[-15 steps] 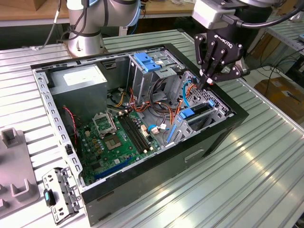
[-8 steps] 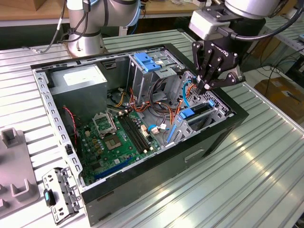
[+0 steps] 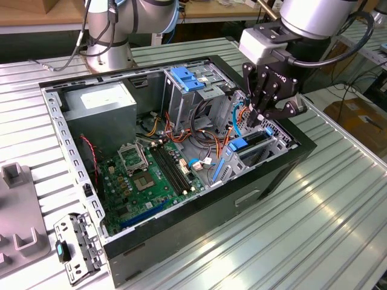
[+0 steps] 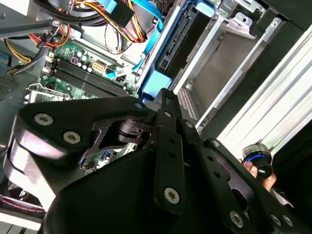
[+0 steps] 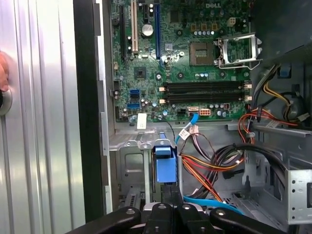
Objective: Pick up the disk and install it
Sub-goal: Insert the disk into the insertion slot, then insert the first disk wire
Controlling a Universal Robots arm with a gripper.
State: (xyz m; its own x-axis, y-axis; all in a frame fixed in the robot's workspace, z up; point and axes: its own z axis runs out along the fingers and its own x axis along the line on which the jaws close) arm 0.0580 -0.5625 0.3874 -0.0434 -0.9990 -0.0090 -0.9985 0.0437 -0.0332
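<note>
The disk [image 3: 247, 145] stands on edge in the small drive bay at the case's corner, on the exterior view's right, its dark body held in a bright blue carrier. The carrier's blue end tab [image 5: 164, 165] faces up toward my gripper in both wrist views [image 4: 157, 80]. My gripper [image 3: 257, 118] hangs just above that tab, its black fingers [image 5: 161, 210] pressed together and shut with nothing between them. The fingertips [image 4: 165, 95] look a short way off the carrier; I cannot tell whether they touch it.
The open computer case [image 3: 181, 229] lies on a ribbed metal table. Inside are the motherboard [image 3: 151, 175], power supply [image 3: 100, 103], a tall metal cage with a blue latch [image 3: 186, 78], and orange and blue cables [image 3: 208, 136]. A loose metal bracket [image 3: 75, 248] lies outside. A hand [image 5: 3, 70] rests at the table.
</note>
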